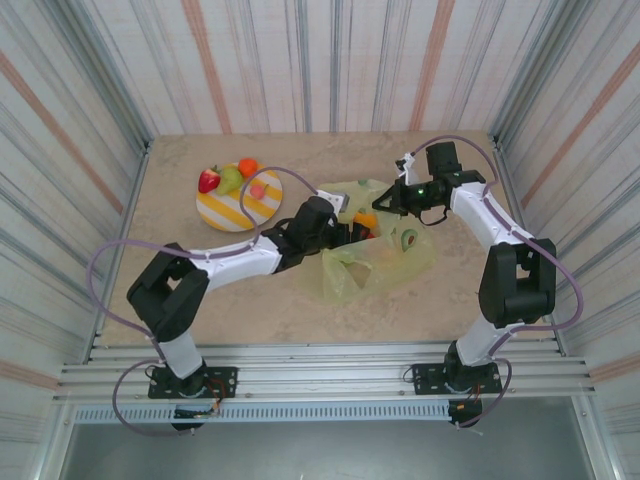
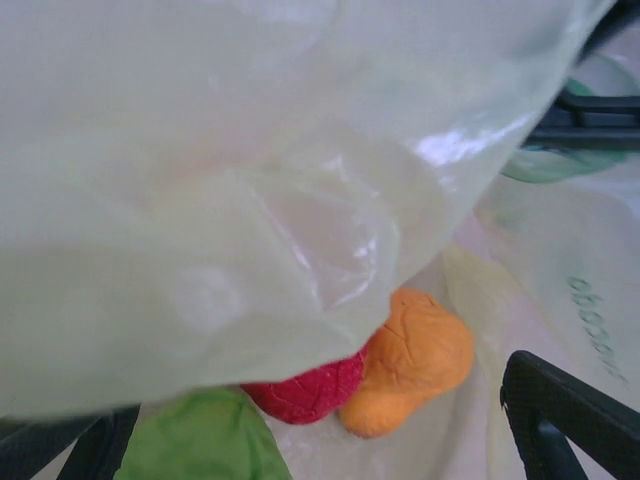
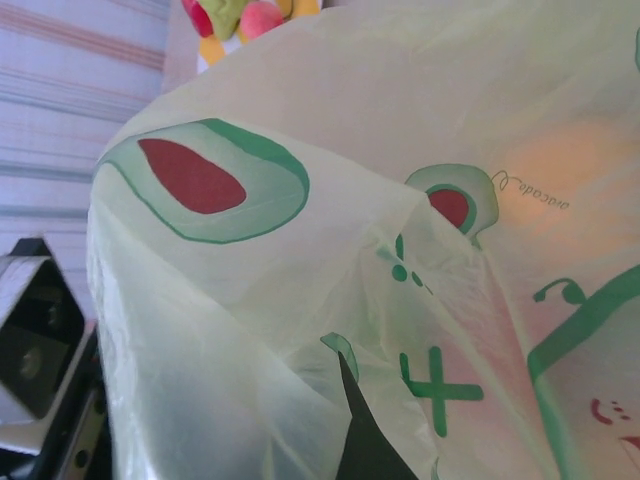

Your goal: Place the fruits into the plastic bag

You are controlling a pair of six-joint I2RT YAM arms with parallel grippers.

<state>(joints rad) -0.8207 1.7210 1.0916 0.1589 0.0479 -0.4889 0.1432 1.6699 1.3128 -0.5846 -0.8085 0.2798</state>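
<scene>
**Top view, left to right.** A round yellow-and-white striped plate (image 1: pixel 225 212) sits on the bench (image 1: pixel 200 300), upper left of centre. It carries a red strawberry (image 1: pixel 208 180), a green pear-like piece (image 1: pixel 230 180), an orange round fruit (image 1: pixel 248 167) and a small pink piece (image 1: pixel 259 190). The left arm (image 1: pixel 240 258) reaches from lower left to the frame's centre, with its jaws inside the mouth of the plastic bag (image 1: pixel 390 262). The bag lies at centre, just right of the plate. It is crinkled, translucent yellow-green film printed with green avocado halves with brown-red pits. The right arm (image 1: pixel 500 230) bends in from the right, and its jaws are clenched on the bag's upper edge, holding the film raised.

**Left wrist view.** Lifted film covers the upper frame. Below it, at lower centre, lie a green lump (image 2: pixel 205 440), a red textured fruit (image 2: pixel 305 390) and an orange lumpy fruit (image 2: pixel 410 365). They touch side by side inside the bag. The fingers (image 2: pixel 560 420) stand at the two lower corners, so the jaws are spread wide, released and grasping nothing.

**Right wrist view.** Draped film shows the avocado print up close.
</scene>
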